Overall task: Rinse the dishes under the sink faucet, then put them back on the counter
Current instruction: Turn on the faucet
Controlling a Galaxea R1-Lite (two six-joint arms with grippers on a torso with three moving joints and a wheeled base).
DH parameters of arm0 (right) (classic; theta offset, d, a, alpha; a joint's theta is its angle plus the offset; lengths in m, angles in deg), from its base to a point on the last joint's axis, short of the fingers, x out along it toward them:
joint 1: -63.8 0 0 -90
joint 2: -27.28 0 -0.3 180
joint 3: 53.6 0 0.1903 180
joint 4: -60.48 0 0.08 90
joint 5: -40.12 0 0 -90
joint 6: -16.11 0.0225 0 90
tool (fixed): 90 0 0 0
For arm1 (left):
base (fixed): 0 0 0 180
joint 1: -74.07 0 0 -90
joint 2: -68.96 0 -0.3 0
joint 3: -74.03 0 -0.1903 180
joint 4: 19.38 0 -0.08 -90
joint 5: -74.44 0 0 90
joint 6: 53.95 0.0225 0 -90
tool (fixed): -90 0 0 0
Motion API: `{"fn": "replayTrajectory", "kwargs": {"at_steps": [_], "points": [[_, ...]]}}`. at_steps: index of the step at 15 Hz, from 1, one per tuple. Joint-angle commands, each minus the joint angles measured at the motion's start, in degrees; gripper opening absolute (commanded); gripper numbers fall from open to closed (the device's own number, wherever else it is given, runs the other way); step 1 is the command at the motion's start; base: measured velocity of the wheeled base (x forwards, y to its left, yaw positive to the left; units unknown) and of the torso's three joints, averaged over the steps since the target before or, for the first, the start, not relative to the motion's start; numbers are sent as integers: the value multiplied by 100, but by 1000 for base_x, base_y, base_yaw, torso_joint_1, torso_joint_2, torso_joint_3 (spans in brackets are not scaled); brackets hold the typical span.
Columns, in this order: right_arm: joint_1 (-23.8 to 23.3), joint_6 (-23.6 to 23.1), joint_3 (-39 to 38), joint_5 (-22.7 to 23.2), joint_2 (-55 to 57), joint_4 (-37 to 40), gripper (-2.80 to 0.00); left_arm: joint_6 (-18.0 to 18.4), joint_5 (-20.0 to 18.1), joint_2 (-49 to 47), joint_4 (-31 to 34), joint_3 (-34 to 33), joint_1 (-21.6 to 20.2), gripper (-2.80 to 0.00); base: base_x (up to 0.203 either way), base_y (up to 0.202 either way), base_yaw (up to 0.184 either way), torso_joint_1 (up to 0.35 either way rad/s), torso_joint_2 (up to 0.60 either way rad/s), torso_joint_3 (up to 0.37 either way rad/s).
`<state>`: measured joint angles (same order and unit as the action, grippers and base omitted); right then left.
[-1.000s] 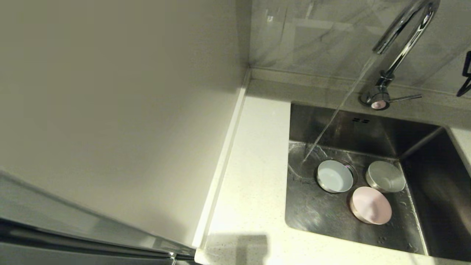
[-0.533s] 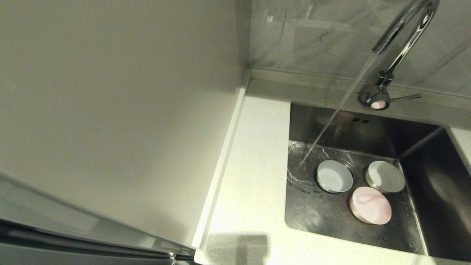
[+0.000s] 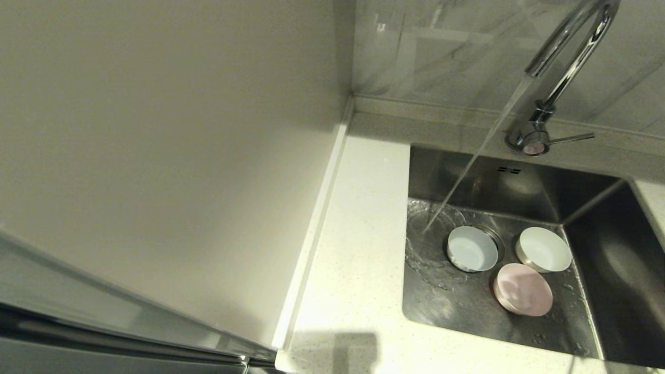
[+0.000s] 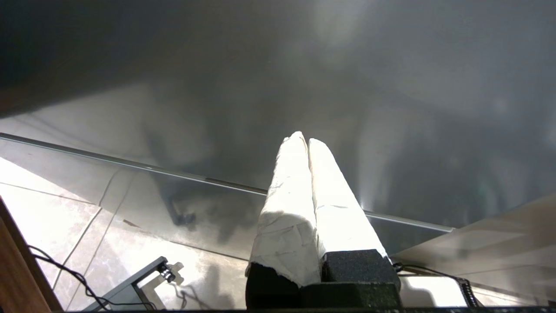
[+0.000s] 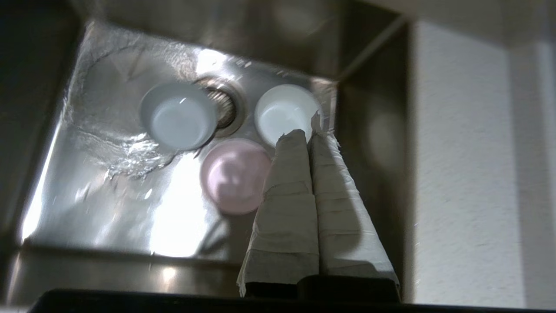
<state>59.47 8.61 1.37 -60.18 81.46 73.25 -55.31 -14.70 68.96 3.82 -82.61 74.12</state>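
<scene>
Head view first: we see the faucet (image 3: 563, 57) pouring a slanted stream onto the floor of the sink (image 3: 597, 208), just beside the pale blue-grey bowl (image 3: 471, 249), which sits over the drain. The whitish-mint bowl (image 3: 544, 249) stands near it, and the pale pink bowl (image 3: 522, 296) lies in front, between the two. All three are down in the basin; none is on the counter (image 3: 358, 234).

Left wrist view: our left gripper (image 4: 302, 138) hangs over a tiled floor, fingers pressed together, holding nothing.

Right wrist view: our right gripper (image 5: 308, 130) hovers above the sink, fingers pressed together and empty, tips seen over the whitish-mint bowl's edge.
</scene>
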Motion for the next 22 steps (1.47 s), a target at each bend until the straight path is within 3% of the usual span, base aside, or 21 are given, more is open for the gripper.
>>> {"fn": "replayTrajectory", "kwargs": {"at_steps": [1, 3, 7, 8, 10, 12, 14, 16, 17, 19, 22], "points": [[724, -91, -971, -104, -910, -320, -280, -4, 9, 18, -2, 0, -5, -280, 0, 0, 0, 0, 0, 0], [1477, -144, -1625, -399, -1609, -346, -280, -3, 3, 18, -2, 0, -5, -280, 0, 0, 0, 0, 0, 0], [1769, 41, -2259, -579, -3406, 622, -280, -4, 3, 18, -2, 0, -5, -280, 0, 0, 0, 0, 0, 0], [1827, 217, -2357, -610, -3747, 911, -280, 0, 3, 22, -2, 0, 0, -280, 0, 0, 0, 0, 0, 0], [1879, 1084, -2721, -657, -3878, 1182, -280, -4, 3, 18, -2, 0, -5, -280, 0, 0, 0, 0, 0, 0], [1497, 1330, -2928, -607, -3855, 687, -280, -4, 3, 18, -2, 0, -5, -280, 0, 0, 0, 0, 0, 0], [880, 1285, -3078, -439, -3857, 208, -280, -4, 3, 26, -2, 0, -2, -280, 0, 0, 0, 0, 0, 0], [440, 970, -3140, 229, -4144, 78, -280, -4, 3, 18, -2, 0, -5, -280, 0, 0, 0, 0, 0, 0], [363, 838, -3155, 537, -4189, 336, -280, -2, 5, 18, -2, 0, -5, -280, 0, 0, 0, 0, 0, 0], [354, 786, -3161, 663, -4328, 423, -280, -4, 3, 18, -2, 0, -5, -280, 0, 0, 0, 0, 0, 0], [401, 345, -3161, 943, -4964, 710, -280, -4, 3, 18, -2, 0, 3, -280, 0, 0, 0, 0, 0, 0]]}}
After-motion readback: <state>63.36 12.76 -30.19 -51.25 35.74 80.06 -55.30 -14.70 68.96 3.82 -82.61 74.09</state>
